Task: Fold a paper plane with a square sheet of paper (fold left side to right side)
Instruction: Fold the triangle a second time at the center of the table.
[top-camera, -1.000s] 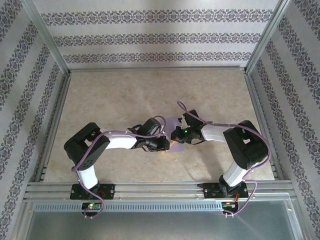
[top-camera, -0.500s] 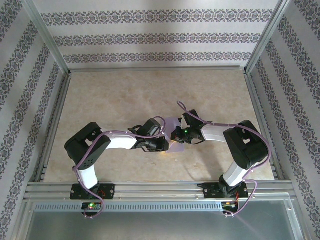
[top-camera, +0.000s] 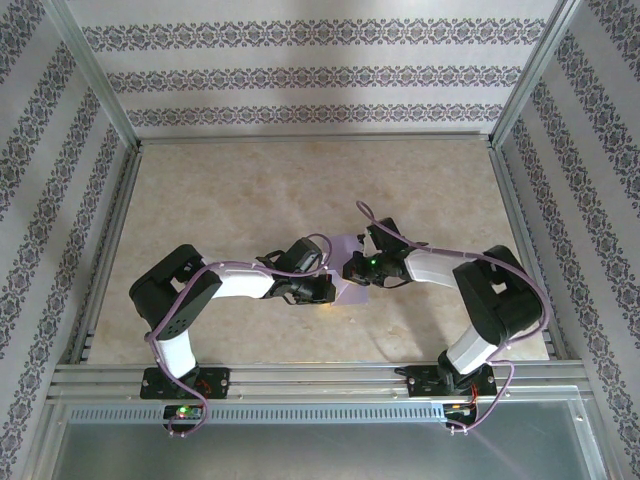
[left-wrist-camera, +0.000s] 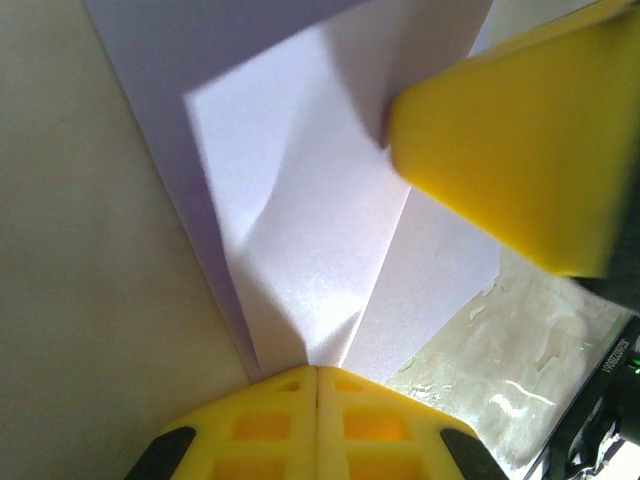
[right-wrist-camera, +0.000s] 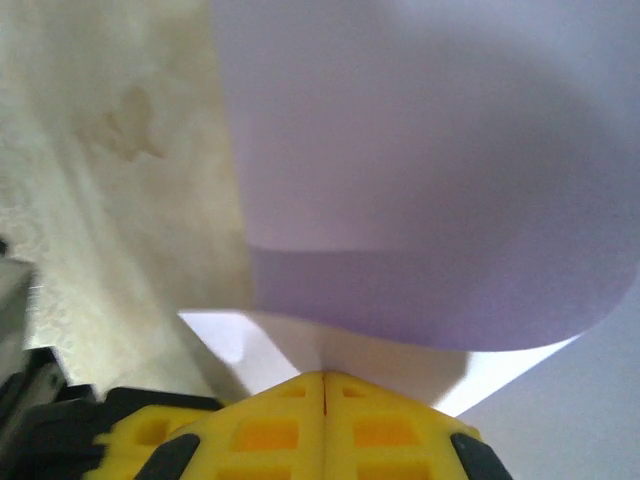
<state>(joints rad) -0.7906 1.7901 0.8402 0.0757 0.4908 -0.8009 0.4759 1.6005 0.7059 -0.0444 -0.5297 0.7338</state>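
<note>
The lavender square sheet of paper (top-camera: 348, 268) lies mid-table between the two wrists, creased and partly folded over itself. In the left wrist view the sheet (left-wrist-camera: 300, 200) narrows to a point that runs into my left gripper (left-wrist-camera: 317, 372), whose yellow fingertips are pressed together on it. A yellow finger of the right gripper (left-wrist-camera: 520, 150) rests on the sheet's far side. In the right wrist view a flap of the sheet (right-wrist-camera: 420, 150) curls up, and my right gripper (right-wrist-camera: 325, 376) is shut on its white edge. From above, the left gripper (top-camera: 328, 290) and right gripper (top-camera: 356, 270) nearly touch.
The table (top-camera: 230, 190) is pale marbled stone, framed by aluminium rails (top-camera: 310, 375) at the near edge and posts at the sides. Patterned walls stand on three sides. Purple cables loop over both arms.
My left gripper has closed fully on the paper's corner. The right arm has shifted slightly to the right, and a little more of the lavender sheet shows between the wrists.
</note>
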